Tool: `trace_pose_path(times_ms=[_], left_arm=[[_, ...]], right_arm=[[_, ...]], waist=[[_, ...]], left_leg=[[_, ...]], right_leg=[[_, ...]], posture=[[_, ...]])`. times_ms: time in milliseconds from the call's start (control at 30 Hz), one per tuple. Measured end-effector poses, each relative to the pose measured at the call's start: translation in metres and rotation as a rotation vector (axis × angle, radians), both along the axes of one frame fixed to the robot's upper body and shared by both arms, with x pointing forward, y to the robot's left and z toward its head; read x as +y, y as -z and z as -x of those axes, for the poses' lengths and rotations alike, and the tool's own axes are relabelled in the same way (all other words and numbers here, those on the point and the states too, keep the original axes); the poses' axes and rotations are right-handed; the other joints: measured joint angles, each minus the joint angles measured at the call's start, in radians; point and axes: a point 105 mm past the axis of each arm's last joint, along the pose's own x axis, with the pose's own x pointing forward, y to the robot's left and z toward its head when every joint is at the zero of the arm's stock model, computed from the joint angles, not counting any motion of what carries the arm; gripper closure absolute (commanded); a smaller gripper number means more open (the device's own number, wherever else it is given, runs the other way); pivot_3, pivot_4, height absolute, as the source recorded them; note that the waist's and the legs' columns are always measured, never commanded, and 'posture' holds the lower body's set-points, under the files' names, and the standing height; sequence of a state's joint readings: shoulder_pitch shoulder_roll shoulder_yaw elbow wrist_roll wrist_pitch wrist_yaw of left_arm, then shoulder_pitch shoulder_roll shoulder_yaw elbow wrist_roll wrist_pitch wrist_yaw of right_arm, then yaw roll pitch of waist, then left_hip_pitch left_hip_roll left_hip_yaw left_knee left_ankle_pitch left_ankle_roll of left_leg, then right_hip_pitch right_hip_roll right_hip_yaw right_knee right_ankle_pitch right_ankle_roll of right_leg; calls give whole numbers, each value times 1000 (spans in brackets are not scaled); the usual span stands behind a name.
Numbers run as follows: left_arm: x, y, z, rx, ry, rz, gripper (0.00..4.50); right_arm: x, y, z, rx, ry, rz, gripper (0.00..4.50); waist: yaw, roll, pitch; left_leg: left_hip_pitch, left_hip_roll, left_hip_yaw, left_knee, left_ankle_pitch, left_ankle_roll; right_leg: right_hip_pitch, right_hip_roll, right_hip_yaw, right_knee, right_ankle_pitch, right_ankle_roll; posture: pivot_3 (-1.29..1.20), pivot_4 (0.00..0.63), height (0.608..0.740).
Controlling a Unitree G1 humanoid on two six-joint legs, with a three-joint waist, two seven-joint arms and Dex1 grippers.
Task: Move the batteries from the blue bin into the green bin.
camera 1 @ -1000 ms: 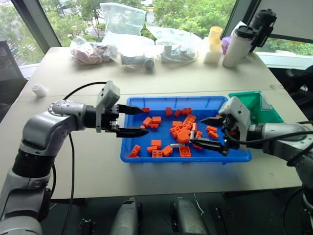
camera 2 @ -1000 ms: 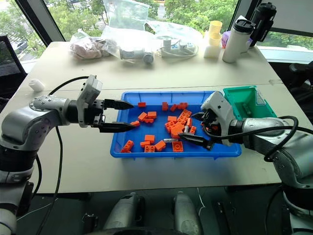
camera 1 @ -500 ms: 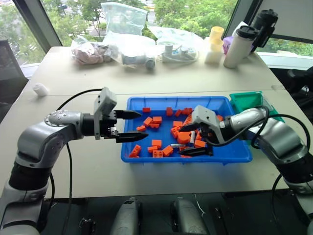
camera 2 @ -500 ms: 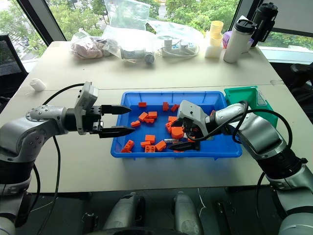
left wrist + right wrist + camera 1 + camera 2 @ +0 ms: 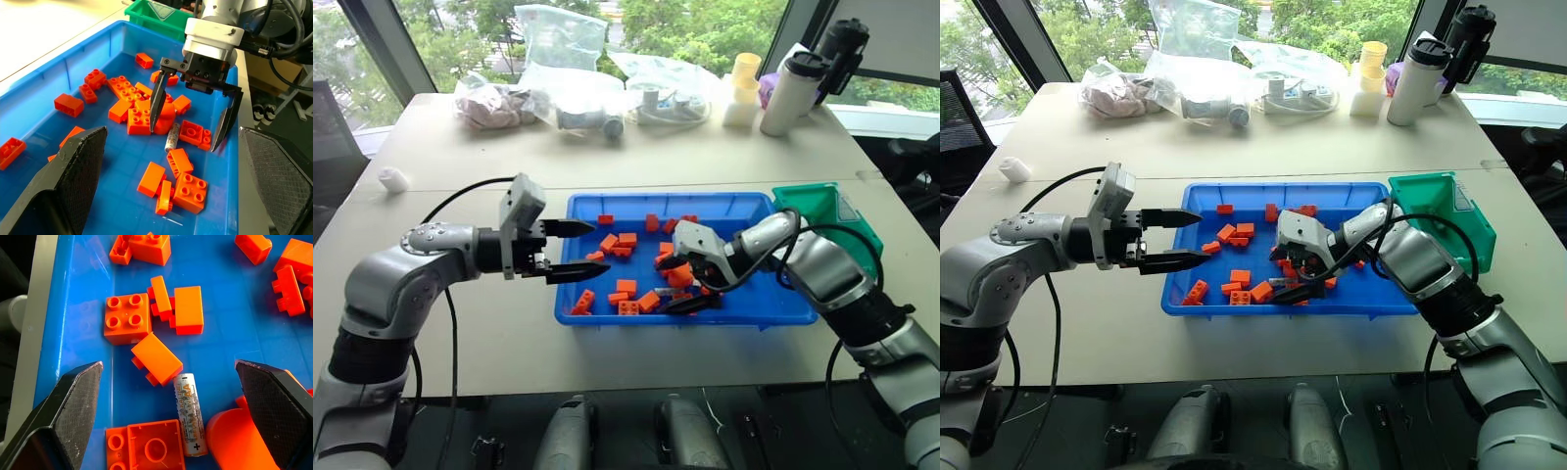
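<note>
Blue bin point(image 5: 578, 209): battery point(image 5: 190, 413) between open right fingers point(image 5: 73, 404).

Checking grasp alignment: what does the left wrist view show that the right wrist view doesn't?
Left wrist view: the right gripper, open, with the battery between its fingers, and the green bin beyond. Right wrist view: the battery's printed label and plus mark. Both: the battery lying among orange bricks in the blue bin.

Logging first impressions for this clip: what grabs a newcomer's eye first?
The blue bin strewn with orange bricks at table centre. Over it, the right gripper hangs with jaws open astride a lone battery. The left gripper waits open at the bin's left edge.
</note>
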State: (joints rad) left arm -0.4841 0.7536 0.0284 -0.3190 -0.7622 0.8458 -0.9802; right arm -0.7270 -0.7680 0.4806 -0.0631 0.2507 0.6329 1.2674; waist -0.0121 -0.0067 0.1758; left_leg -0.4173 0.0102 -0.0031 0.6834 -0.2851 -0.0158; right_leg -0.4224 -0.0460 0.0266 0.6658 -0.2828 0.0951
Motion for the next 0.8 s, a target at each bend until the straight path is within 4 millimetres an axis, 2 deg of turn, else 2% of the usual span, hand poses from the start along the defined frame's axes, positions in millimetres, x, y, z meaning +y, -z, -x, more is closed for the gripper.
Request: trace_pose_path(times_ms=[100,200,233,333,467,533,800], left_arm=[[0,0,0,1,-1,3,0],[0,-1,0,2,-1,10,0],[0,-1,0,2,-2,10,0],[0,-2,-1,0,-7,12,0],[1,-2,-1,-1,-14,12,0],[1,-2,-2,-1,-15,12,0],[0,-2,-2,-2,-20,14,0]], right_arm=[[-2,2,-2,-18,-23,39,34],[-9,13,-5,3,0,88,34],[-11,17,-6,9,9,102,267],[-7,16,-14,-31,19,128,1325],[-4,16,-22,-91,39,161,3550],[-1,16,-23,-101,37,165,4441],[2,14,-22,-147,46,178,4487]], waist=[[0,0,0],[0,0,0],[-1,0,0],[-4,0,0],[-2,0,0],[-2,0,0],[-1,0,0]], left_leg=[[0,0,0,0,0,0],[0,0,0,0,0,0],[0,0,0,0,0,0],[0,0,0,0,0,0],[1,0,0,0,0,0],[1,0,0,0,0,0],[1,0,0,0,0,0]], right_leg=[[0,0,0,0,0,0],[0,0,0,0,0,0],[0,0,0,0,0,0],[0,0,0,0,0,0],[0,0,0,1,0,0],[0,0,0,1,0,0],[0,0,0,1,0,0]], posture=[[0,150,740],[0,150,740],[0,150,740],[0,150,740],[0,150,740],[0,150,740],[0,150,740]])
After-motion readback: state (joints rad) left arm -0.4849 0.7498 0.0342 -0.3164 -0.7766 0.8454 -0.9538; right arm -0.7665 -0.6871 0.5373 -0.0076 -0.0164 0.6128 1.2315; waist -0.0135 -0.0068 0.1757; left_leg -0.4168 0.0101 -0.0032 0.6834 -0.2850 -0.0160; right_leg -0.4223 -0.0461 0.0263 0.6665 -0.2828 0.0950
